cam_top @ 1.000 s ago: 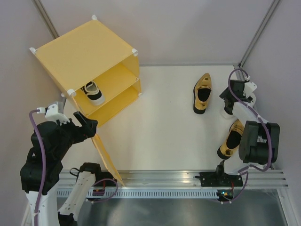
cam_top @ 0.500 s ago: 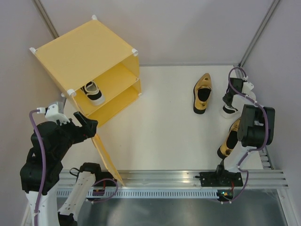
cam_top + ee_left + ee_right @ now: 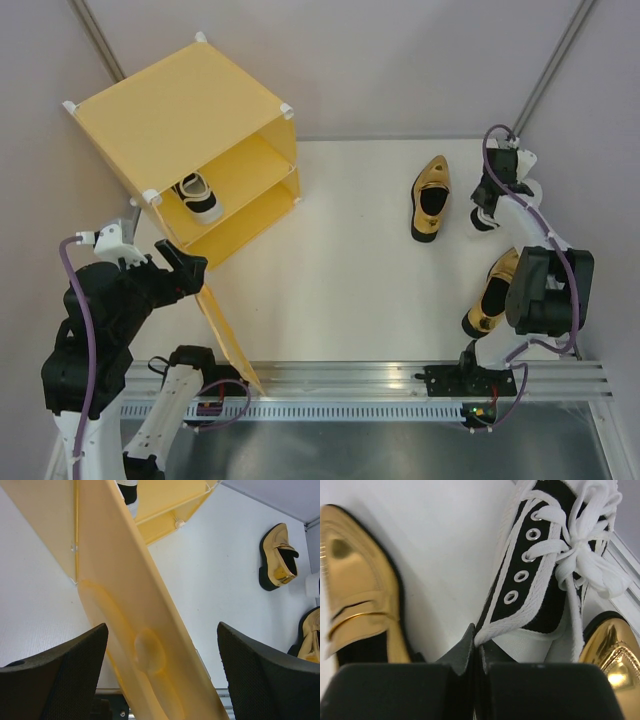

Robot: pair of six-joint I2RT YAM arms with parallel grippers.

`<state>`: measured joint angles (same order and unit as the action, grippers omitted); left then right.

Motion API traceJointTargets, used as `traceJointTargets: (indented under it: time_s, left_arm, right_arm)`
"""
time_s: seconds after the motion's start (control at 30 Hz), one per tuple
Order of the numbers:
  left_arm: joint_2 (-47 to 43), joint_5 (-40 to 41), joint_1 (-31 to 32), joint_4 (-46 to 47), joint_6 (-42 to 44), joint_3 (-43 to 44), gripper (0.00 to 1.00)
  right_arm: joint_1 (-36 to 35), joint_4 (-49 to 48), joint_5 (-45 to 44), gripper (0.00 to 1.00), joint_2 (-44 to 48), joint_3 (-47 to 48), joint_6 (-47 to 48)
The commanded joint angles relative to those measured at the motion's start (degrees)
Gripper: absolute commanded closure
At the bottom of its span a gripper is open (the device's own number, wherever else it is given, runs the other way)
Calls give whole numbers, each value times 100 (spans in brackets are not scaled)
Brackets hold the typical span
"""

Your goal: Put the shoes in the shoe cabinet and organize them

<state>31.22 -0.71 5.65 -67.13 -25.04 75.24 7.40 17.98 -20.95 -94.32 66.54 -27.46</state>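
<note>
Pale walls on three sides, white tabletop [image 3: 340,260] below.

Far left: large yellow plastic cube cabinet with white corner connectors [image 3: 175,110]. Its opening faces the table's middle. Its hinged yellow door [image 3: 225,335] is swung out toward the near edge.

Inside, on the inner shelf: one white-and-black lace-up sneaker [image 3: 198,196].

Left gripper [image 3: 185,265]: fingers [image 3: 55,680] spread wide, holding nothing. In the wrist view the door [image 3: 125,580] runs up between them, with an embossed bump level with the fingertips. Contact with either pad cannot be told.

Right gripper [image 3: 488,200]: reached to the far right of the table, over the second white-and-black lace-up sneaker [image 3: 483,222].
- In the wrist view the two dark fingers [image 3: 395,690] are pressed together, clenched on the sneaker.
- They grip the white-trimmed rim of the sneaker's opening [image 3: 540,580], just below the lowest eyelet.
- The laced front and white bow extend up and away from the fingertips.

Shiny gold pointed slip-on with black inside [image 3: 432,195]: flat on the table just left of the gripped sneaker, toe pointing away. In the wrist view it lies left of the fingers [image 3: 360,595], apart from them.

Second shiny gold slip-on [image 3: 490,300]: nearer the arm's base, partly hidden by the arm. In the wrist view its pointed toe [image 3: 612,650] shows to the right of the fingers, just beside the sneaker.
</note>
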Motion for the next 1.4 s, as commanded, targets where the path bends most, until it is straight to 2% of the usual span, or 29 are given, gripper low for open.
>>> traceJointTargets:
  time_s: [0.0, 0.33, 0.47, 0.6, 0.7, 0.9, 1.0, 1.03, 1.07, 1.1, 1.2, 1.37]
  left_arm:
    - [-11, -78, -2, 183, -45, 17, 8]
    - [24, -122, 6, 183, -36, -10, 8]
    - [16, -122, -3, 157, -19, -1, 8]
    - [-20, -70, -3, 113, 16, -1, 8]
    - [-55, -43, -2, 43, 25, -1, 8]
    - [-99, -61, -3, -10, 95, 17, 8]
    - [-143, -35, -3, -80, 148, 17, 8]
    - [-160, -34, 6, -98, 148, 17, 8]
    - [-178, -34, -2, -124, 166, 17, 8]
    - [-169, -8, -3, -142, 175, 8, 8]
    - [-152, 10, -3, -168, 175, 8, 8]
    - [-99, 18, -3, -177, 175, 69, 8]
  right_arm:
    - [-702, 83, -15, 99, 511, 683, 618]
    - [-3120, 408, 372, 99, 582, 615, 1111]
    - [-4139, 15, 442, 99, 398, 202, 1383]
    - [-5175, -689, 899, 99, 178, -429, 1989]
    - [-5703, -1260, 1066, 99, 20, -782, 2270]
    - [-6075, -1595, 1260, 96, -701, -836, 2500]
    - [-6136, -1622, 1409, 68, -676, -915, 2430]
    - [-6162, -1648, 1444, 48, -510, -993, 2439]
    - [-6232, -1666, 1488, 40, -395, -1020, 2430]
    - [-6277, -1631, 1480, 27, -298, -1073, 2395]
    - [-6417, -1473, 1313, 11, 150, -1152, 2333]
    - [-6470, -1209, 734, 6, 897, -1345, 2070]
